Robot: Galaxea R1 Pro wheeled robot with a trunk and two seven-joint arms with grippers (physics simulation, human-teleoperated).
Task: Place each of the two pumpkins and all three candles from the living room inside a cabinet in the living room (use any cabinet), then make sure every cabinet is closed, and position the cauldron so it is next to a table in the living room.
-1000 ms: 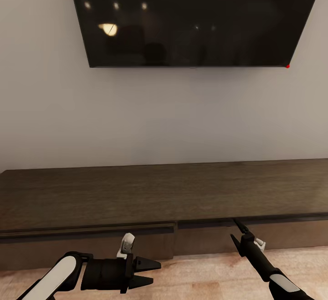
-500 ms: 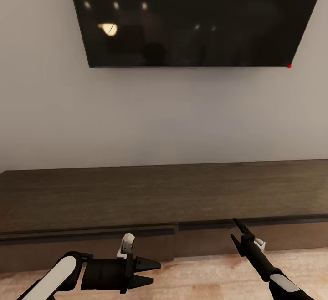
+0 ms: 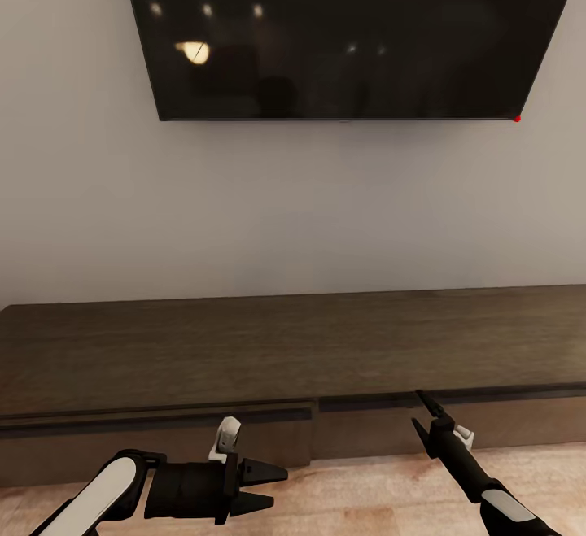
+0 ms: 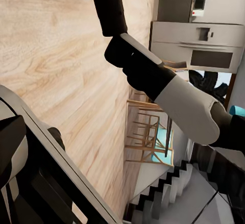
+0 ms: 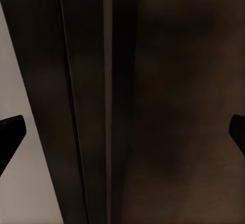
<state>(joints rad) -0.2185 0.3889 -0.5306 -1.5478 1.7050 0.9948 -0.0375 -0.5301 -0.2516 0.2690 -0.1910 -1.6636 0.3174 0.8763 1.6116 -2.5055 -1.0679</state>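
The long, low dark-brown cabinet (image 3: 244, 349) runs along the wall under the television. Its left front panel (image 3: 163, 438) stands slightly forward of the right panel (image 3: 521, 422). My right gripper (image 3: 417, 410) is open, with its fingers pointing up at the front edge of the cabinet top well to the right of the seam between the panels. In the right wrist view the cabinet edge (image 5: 92, 101) is very close, between the spread fingertips (image 5: 10, 132). My left gripper (image 3: 279, 486) is open and empty, low over the floor in front of the left panel. Pumpkins, candles, cauldron and table are out of view.
A large black television (image 3: 342, 32) hangs on the pale wall above the cabinet. Light wooden floor (image 3: 358, 495) lies in front. The left wrist view looks back across the floor (image 4: 56, 66) past my right arm (image 4: 168, 91) to kitchen appliances (image 4: 204, 45), chairs and stairs.
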